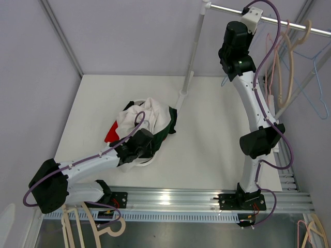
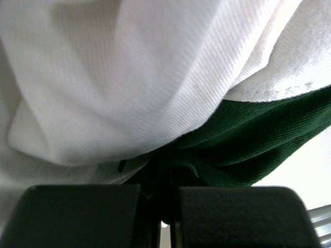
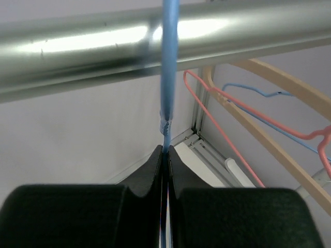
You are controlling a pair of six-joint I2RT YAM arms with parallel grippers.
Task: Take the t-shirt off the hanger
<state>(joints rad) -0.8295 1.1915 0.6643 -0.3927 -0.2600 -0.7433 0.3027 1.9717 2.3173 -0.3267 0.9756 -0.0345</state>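
A crumpled pile of clothing (image 1: 150,116) in white, dark green and red lies on the white table (image 1: 217,129), off any hanger. My left gripper (image 1: 146,146) rests at the pile's near edge. In the left wrist view it (image 2: 165,206) is shut on a bunch of the dark green t-shirt cloth (image 2: 248,139), under white cloth (image 2: 129,77). My right gripper (image 1: 242,23) is raised to the metal rail (image 1: 289,20). In the right wrist view it (image 3: 166,155) is shut on the thin blue hanger hook (image 3: 169,62), which loops over the rail (image 3: 77,49).
Wooden (image 1: 289,57), pink (image 1: 274,62) and blue (image 1: 318,88) hangers hang on the rail at the right. The rack's slanted pole (image 1: 191,57) stands behind the pile. Spare hangers lie at the bottom left (image 1: 98,222) and bottom right (image 1: 313,230).
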